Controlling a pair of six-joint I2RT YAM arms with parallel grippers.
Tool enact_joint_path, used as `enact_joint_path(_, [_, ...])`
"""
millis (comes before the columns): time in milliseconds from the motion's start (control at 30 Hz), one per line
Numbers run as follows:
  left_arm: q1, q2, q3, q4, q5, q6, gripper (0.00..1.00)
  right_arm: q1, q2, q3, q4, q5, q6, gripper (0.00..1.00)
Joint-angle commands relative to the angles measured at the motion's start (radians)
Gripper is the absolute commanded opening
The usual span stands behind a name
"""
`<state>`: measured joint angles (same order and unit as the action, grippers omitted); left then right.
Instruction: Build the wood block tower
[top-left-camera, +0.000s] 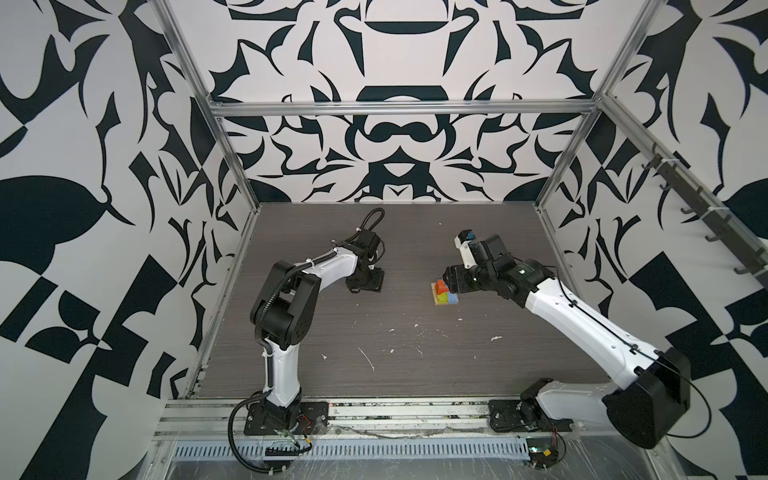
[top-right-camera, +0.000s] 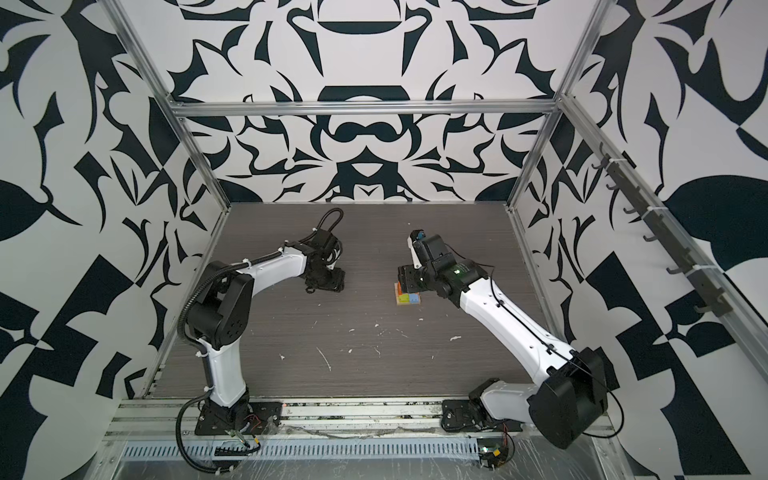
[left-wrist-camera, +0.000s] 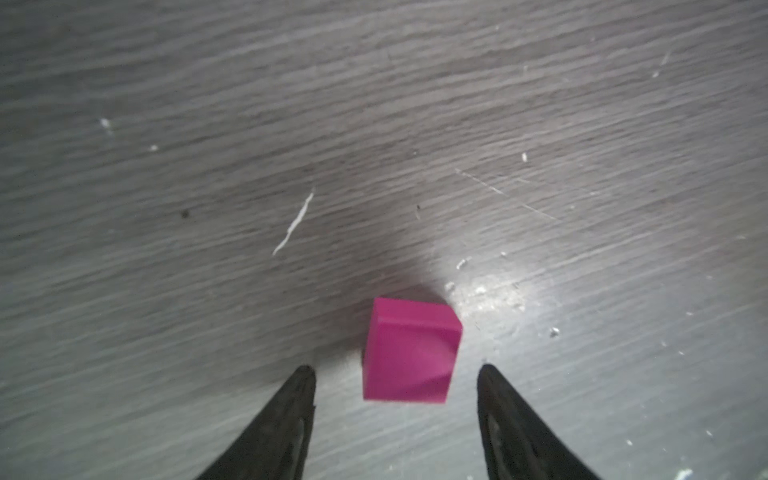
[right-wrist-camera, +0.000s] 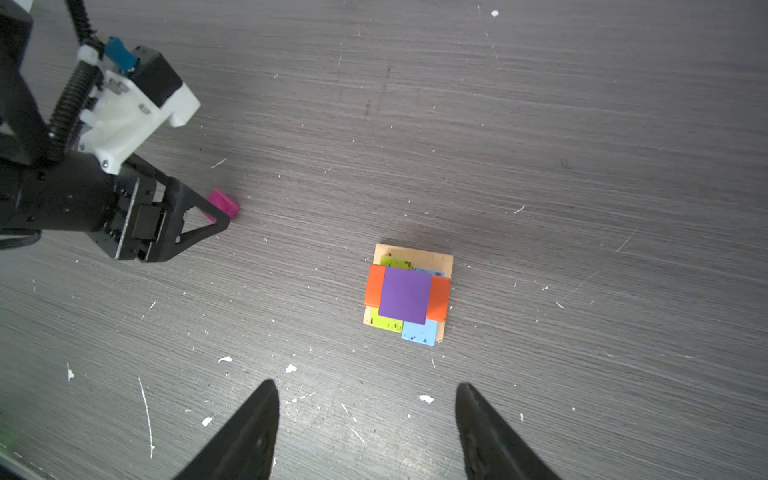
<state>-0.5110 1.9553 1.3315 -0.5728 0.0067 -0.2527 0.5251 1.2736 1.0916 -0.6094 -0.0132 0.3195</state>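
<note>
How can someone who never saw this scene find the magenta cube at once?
On the grey table, look at the left tool, apart from the tower. The cube sits on the table between its open tips. It is the only magenta block, and the only one not stacked.

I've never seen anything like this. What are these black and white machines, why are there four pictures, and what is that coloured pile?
These are two robot arms, the left arm and the right arm, bolted at the edge of a table. Two pictures look down from overhead. The other two come from a camera on each wrist, and the dark prongs in them are that arm's pincers. On the table stands a small wood block tower, tan at the base and purple on top. The left gripper stands open around a loose magenta cube, not gripping it. The right gripper hangs open over the tower, holding nothing.
</note>
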Motion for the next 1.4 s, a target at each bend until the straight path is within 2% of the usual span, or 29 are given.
enact_joint_path(0, [-0.003, 0.026, 0.031, -0.03, -0.013, 0.02, 0.63, 0.003, -0.035, -0.013, 0.031, -0.01, 0.015, 0.71])
enact_joint_path(433, [-0.065, 0.071, 0.062, -0.036, -0.097, 0.009, 0.47, 0.003, -0.059, -0.025, 0.041, 0.01, 0.024, 0.7])
enact_joint_path(600, [-0.085, 0.079, 0.06, -0.042, -0.12, -0.002, 0.38, 0.003, -0.078, -0.031, 0.046, 0.014, 0.028, 0.7])
enact_joint_path(767, [-0.102, 0.069, 0.06, -0.05, -0.124, -0.037, 0.25, 0.003, -0.083, -0.041, 0.047, 0.012, 0.029, 0.69])
enact_joint_path(1067, [-0.185, 0.028, 0.029, -0.076, -0.152, -0.215, 0.24, 0.004, -0.094, -0.055, 0.037, 0.004, 0.035, 0.69])
enact_joint_path(1233, [-0.218, 0.001, -0.009, -0.048, -0.099, -0.347, 0.27, 0.003, -0.098, -0.066, 0.035, -0.016, 0.045, 0.69])
enact_joint_path(1367, [-0.252, -0.028, -0.044, -0.036, -0.122, -0.434, 0.27, 0.004, -0.117, -0.081, 0.031, -0.049, 0.06, 0.69])
